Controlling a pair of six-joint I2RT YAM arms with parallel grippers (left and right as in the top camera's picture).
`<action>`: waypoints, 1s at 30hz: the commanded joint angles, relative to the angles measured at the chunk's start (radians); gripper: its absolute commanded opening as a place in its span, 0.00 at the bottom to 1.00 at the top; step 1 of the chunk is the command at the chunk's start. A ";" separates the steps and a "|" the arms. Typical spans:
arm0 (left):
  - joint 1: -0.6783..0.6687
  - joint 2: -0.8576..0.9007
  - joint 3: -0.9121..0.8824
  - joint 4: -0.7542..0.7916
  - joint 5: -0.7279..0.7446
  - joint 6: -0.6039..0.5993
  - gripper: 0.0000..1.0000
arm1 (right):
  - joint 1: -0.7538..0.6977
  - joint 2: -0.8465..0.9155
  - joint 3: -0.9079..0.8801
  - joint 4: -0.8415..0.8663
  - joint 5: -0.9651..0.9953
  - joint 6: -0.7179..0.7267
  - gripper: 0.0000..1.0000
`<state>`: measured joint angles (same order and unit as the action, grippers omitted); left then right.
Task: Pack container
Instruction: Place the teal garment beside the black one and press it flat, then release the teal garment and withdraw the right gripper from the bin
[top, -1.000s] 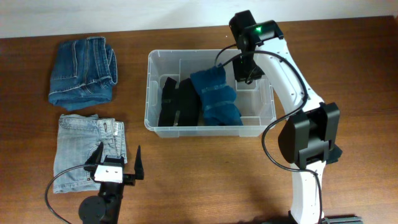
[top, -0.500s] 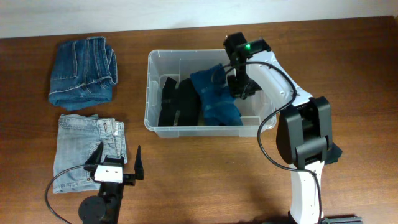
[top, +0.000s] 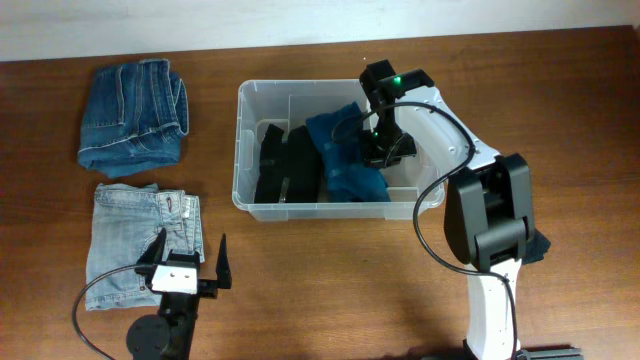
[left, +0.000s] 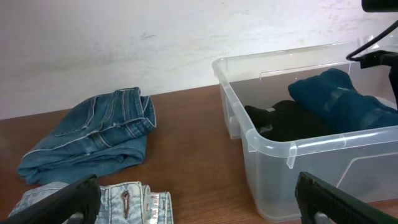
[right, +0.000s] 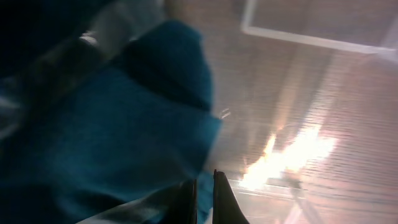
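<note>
- One clear plastic container (top: 240, 160) stands on the table (top: 330, 290), a little right of the middle and near the far edge. In the left wrist view its near wall (left: 323, 168) fills the right side of the picture.
- Two folded garments lie inside it. A black garment (top: 285, 165) is in the left part, and a teal garment (top: 340, 150) lies against it in the middle. The right end of the bin shows bare bottom.
- The right gripper (top: 378, 148) reaches down into the container, at the right edge of the teal garment. In the right wrist view its fingertips (right: 222, 190) are almost together, with only a thin slit between them, and the teal cloth (right: 112, 124) is directly beside them. I cannot tell whether any cloth is caught in the slit.
- The left gripper (top: 192, 258) is at the near edge of the table, well apart from the container. Its fingers (left: 62, 199) are spread wide and hold nothing.
- A folded pair of dark blue jeans (top: 133, 115) lies at the far left of the table.
- A folded pair of pale jeans (top: 130, 235) lies nearer, just beside the left gripper.
</note>
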<state>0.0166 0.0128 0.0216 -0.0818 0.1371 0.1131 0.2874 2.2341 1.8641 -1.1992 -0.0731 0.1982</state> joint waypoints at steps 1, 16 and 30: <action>0.006 -0.006 -0.004 -0.002 -0.004 0.016 0.99 | 0.025 0.000 -0.009 -0.001 -0.087 -0.007 0.04; 0.006 -0.006 -0.004 -0.002 -0.004 0.016 0.99 | 0.039 -0.030 0.095 -0.098 -0.024 0.072 0.04; 0.006 -0.006 -0.004 -0.002 -0.004 0.016 0.99 | 0.185 -0.059 0.284 -0.099 -0.049 0.072 0.04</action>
<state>0.0166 0.0128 0.0212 -0.0818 0.1371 0.1127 0.4229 2.1719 2.1654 -1.3285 -0.1165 0.2626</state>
